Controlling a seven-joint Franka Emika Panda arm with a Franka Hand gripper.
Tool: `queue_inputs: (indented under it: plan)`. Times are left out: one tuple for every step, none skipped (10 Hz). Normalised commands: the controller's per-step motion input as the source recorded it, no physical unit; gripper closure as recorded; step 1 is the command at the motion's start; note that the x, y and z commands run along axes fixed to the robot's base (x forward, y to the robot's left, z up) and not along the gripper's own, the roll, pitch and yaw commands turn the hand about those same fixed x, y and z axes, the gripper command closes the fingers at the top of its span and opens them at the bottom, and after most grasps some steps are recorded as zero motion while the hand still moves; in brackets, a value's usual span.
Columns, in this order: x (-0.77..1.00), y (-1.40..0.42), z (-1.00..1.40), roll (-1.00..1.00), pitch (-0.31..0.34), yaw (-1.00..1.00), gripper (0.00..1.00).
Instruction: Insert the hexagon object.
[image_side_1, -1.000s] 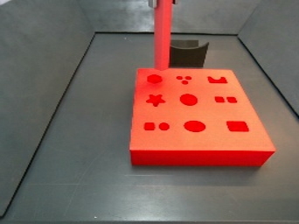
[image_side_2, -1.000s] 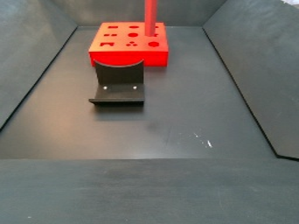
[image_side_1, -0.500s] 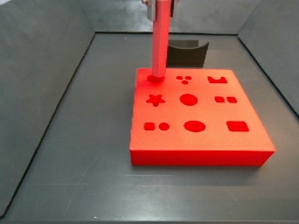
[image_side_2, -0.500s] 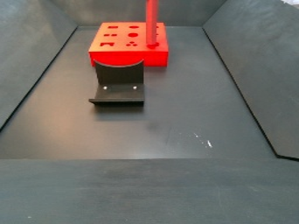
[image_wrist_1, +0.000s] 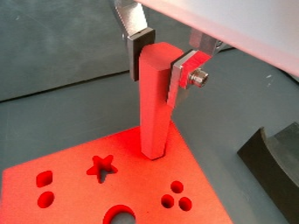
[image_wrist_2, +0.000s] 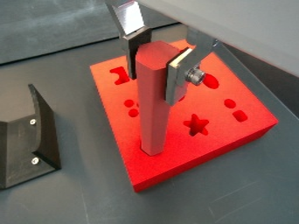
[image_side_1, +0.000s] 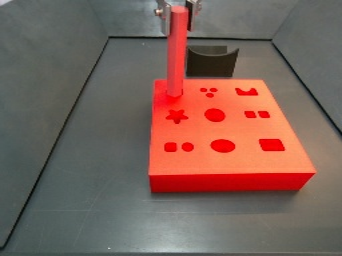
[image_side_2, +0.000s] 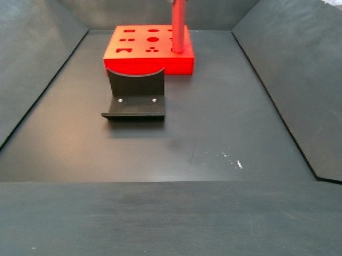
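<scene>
The hexagon object (image_side_1: 174, 55) is a slim light-red bar, held upright. My gripper (image_wrist_1: 162, 59) is shut on its upper end, with the dark pads (image_wrist_2: 138, 49) pressed on opposite faces. The gripper (image_side_1: 177, 8) shows at the top edge of a side view. The bar's lower end (image_wrist_1: 156, 153) meets the red block (image_side_1: 241, 150) at the hexagon hole near a far corner, beside the star hole (image_wrist_1: 103, 164). I cannot tell how deep the end sits. The bar also shows in the other views (image_wrist_2: 153, 109) (image_side_2: 178, 25).
The red block (image_side_2: 134, 66) has several shaped holes and lies on the dark floor. The fixture (image_side_2: 134, 100) stands close beside it and also shows in other views (image_wrist_2: 30, 140) (image_side_1: 211, 58). Grey walls enclose the floor on three sides.
The gripper has shifted the bar slightly sideways over the corner hexagon hole and lowered it. The gripper now shows at the top of a side view.
</scene>
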Motion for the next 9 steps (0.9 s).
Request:
queue_inputs:
  plan:
    - [0.05, 0.00, -0.30, 0.09, 0.000, 0.14, 1.00]
    - [0.25, 0.03, -0.53, 0.04, 0.000, 0.21, 1.00]
    - [0.47, 0.14, -0.71, 0.03, 0.054, 0.27, 1.00]
    - [0.76, 0.06, -0.63, 0.03, 0.067, 0.27, 1.00]
    - [0.45, 0.07, -0.53, 0.05, 0.050, 0.11, 1.00]
    - [0.03, 0.05, -0.45, 0.11, 0.000, 0.01, 1.00]
    - [0.00, 0.04, -0.46, 0.17, 0.000, 0.00, 1.00]
    - [-0.02, 0.00, -0.45, 0.16, 0.000, -0.03, 1.00]
    - [0.00, 0.00, 0.00, 0.00, 0.000, 0.00, 1.00]
